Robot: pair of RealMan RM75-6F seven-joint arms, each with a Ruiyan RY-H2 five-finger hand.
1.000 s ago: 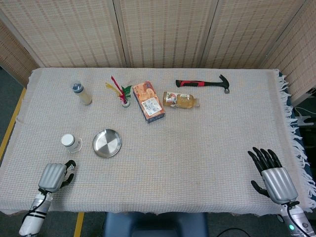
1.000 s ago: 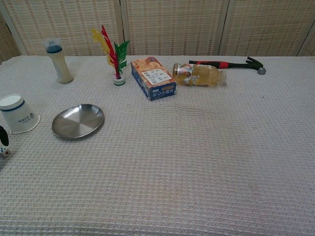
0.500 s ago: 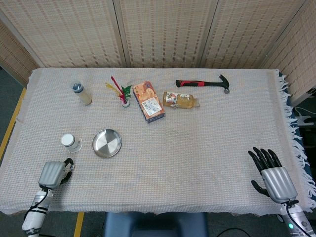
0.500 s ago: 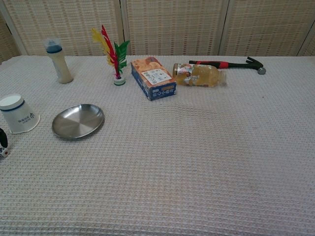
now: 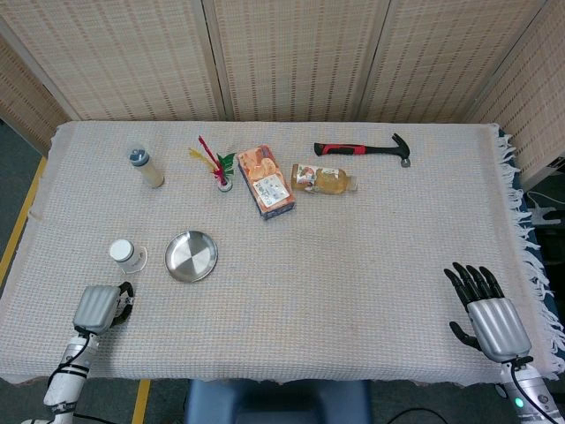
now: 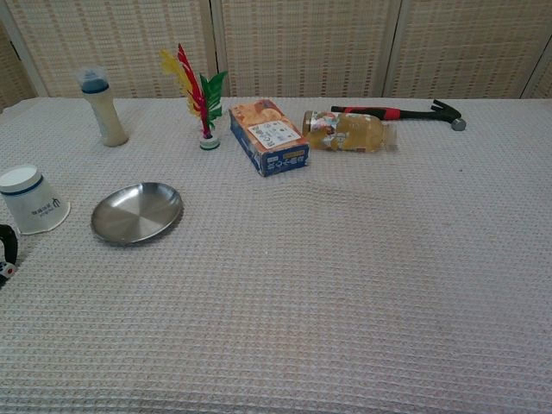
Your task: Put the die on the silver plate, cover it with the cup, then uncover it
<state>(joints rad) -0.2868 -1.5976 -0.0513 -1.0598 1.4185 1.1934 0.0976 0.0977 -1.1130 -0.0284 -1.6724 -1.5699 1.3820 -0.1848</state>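
A robot is sitting at a table covered in a pale woven cloth [image 5: 353, 265], with reed screens [image 5: 291, 53] standing behind it.

The left hand [image 5: 100, 306] is resting at the near left corner, its fingers curling inward. In the chest view only a dark sliver of this hand is showing at the left edge, with a small white and red speck by it that may be the die; it is too small to be sure, so what the hand is pinching, if anything, cannot be told. No die is lying in the open on the cloth.

The plate [image 5: 191, 256] is sitting ahead of the left hand and to its right, bare, near but apart from it. The cup [image 5: 127, 254] is standing upside down just left of the plate, straight ahead of the left hand. The left hand is by far the nearer to both.

The right hand [image 5: 487, 309] is raised over the near right corner, fingers spread, holding nothing, well apart from the plate.

Along the far side are lying a bottle [image 5: 146, 167], a shuttlecock [image 5: 219, 168], a box [image 5: 266, 182], a jar [image 5: 324, 178] on its side and a hammer [image 5: 364, 149].
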